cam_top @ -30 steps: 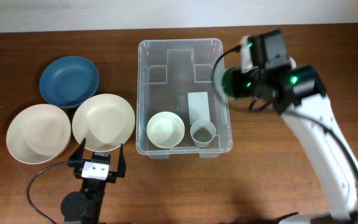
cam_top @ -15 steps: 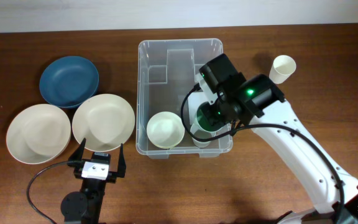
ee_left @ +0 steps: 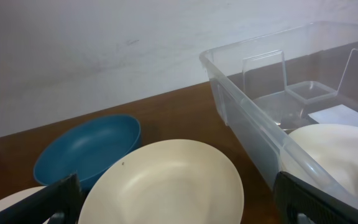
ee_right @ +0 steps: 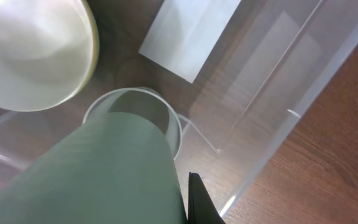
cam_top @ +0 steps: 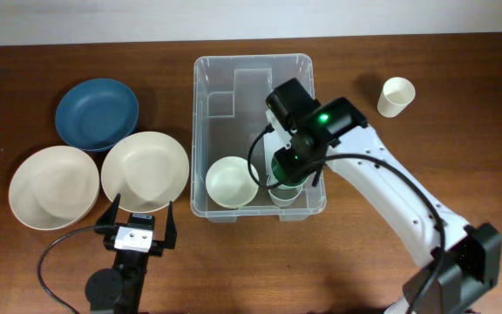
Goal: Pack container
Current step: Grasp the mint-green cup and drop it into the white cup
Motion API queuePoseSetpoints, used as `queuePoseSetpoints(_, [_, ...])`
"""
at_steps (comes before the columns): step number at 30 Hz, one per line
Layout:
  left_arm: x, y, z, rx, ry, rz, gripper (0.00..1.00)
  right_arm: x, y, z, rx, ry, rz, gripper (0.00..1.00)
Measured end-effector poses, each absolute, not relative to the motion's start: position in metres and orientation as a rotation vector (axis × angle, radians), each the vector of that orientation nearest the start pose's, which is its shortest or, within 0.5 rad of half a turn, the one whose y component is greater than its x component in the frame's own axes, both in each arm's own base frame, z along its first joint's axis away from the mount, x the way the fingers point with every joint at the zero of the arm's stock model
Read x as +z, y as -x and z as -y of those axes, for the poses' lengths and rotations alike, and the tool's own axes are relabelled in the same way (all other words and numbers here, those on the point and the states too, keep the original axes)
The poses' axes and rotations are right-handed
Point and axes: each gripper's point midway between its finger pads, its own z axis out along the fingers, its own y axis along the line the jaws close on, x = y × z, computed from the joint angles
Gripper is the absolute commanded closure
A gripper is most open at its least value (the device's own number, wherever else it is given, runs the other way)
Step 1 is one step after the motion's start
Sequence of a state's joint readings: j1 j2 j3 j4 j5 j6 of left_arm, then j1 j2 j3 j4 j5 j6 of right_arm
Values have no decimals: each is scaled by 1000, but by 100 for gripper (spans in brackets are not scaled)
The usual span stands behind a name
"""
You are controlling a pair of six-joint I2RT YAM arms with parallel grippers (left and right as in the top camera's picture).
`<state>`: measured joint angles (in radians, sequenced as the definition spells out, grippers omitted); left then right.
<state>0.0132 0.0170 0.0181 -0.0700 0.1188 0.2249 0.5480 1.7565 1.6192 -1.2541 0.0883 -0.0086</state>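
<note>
Right pincer (cam_top: 287,169) pinches a green cup (ee_right: 98,174) over the grey cup (ee_right: 139,104) inside the container (cam_top: 251,58). Off-centre lowering risks jamming or tipping (left pincer (cam_top: 143,215) spread, idle).

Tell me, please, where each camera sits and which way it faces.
Overhead: above the table, looking down on container, plates, both arms.
Left wrist: on the open left end effector, facing over a cream plate to the container; fingertips in both corners.
Right wrist: looks down into the container at the green cup the right end effector grips; one finger shows.
Shared: both wrist views show the cream bowl.
</note>
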Motion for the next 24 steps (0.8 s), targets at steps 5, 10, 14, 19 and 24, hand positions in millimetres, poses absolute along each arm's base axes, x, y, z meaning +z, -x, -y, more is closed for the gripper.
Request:
queuePoseSetpoints(5, [161,-245,17,85,-264,-1618,1,150,-319,-177,-66,804,-2855,96])
queuePoseSetpoints(10, [161,-245,17,85,-263,-1619,1,149,-319,-177,-67,805,-2856,96])
queuePoseSetpoints(14, [161,-245,17,85,-263,-1619,1,149,-318,-176,-68,806,-2859,96])
queuePoseSetpoints(19, [161,-245,17,85,-263,-1619,1,149,-316,-175,-74,810,-2869,96])
queuePoseSetpoints(24, [161,-245,17,85,-263,-1619,1,149,-314,-173,-82,812,-2877,75])
